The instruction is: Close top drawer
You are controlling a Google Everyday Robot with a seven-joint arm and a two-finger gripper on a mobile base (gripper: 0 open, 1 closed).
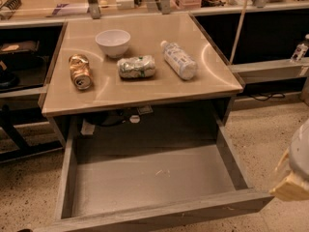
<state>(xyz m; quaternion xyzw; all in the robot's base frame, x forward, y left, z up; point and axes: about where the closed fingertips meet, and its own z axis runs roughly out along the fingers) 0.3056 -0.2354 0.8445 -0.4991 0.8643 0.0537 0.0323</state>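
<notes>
Top drawer (159, 215) is pulled fully out below the tabletop (145, 86). My gripper (295, 170) is off its right front corner; open or closed, I cannot tell. I should press mid-front and push squarely inward.

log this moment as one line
top drawer: open, pulled far out, a few small items at the back | gripper: picture's right edge, beside drawer's front corner | tabletop: bowl, gold can, crumpled can, bottle
</notes>
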